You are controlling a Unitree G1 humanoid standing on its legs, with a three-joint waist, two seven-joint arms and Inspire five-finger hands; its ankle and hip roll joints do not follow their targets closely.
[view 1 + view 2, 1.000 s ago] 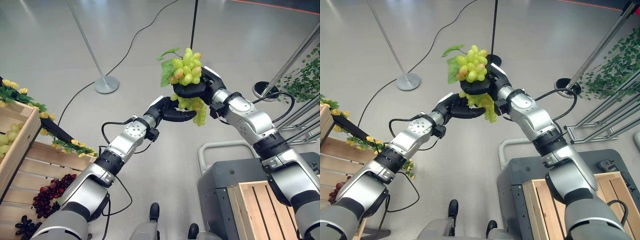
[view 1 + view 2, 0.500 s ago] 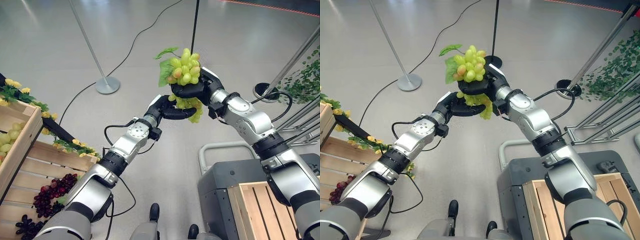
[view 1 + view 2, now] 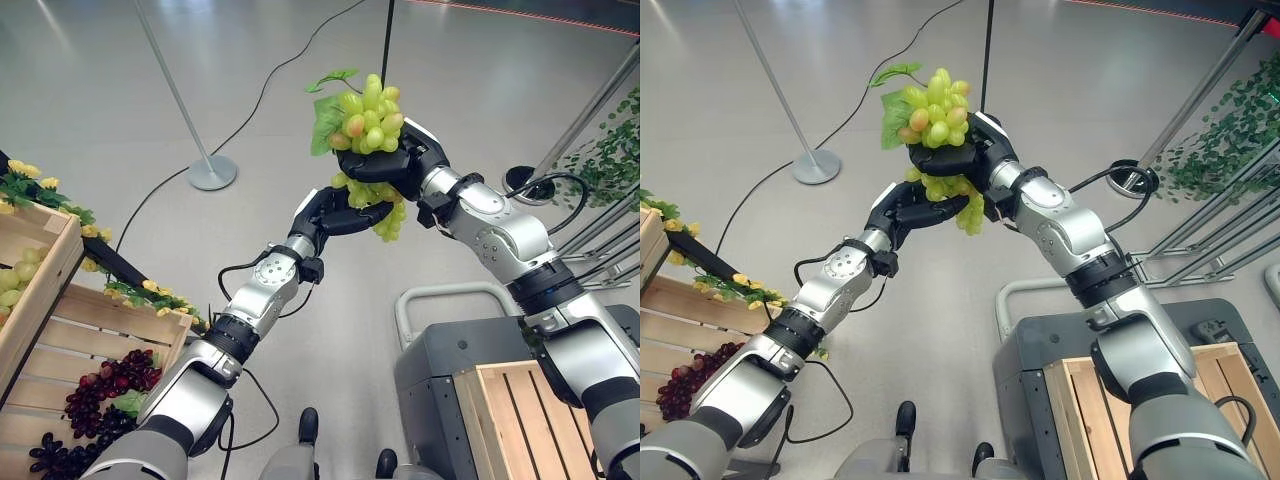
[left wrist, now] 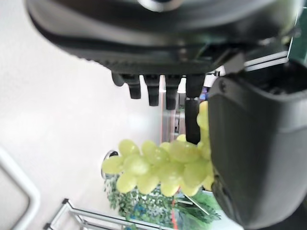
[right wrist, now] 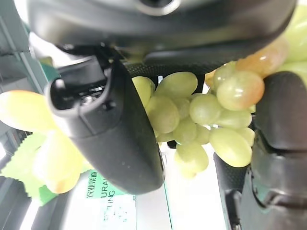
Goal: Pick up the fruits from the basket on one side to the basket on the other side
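one green grape bunch (image 3: 366, 112) in right robot hand (image 3: 392, 170), left robot hand (image 3: 335, 212) beneath

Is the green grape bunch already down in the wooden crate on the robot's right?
No, the green grape bunch is held up over the floor in the right hand, well clear of the wooden crate.

We see a round-based pole stand (image 3: 211, 170) at upper left, and leafy green vines (image 3: 608, 160) at right edge.
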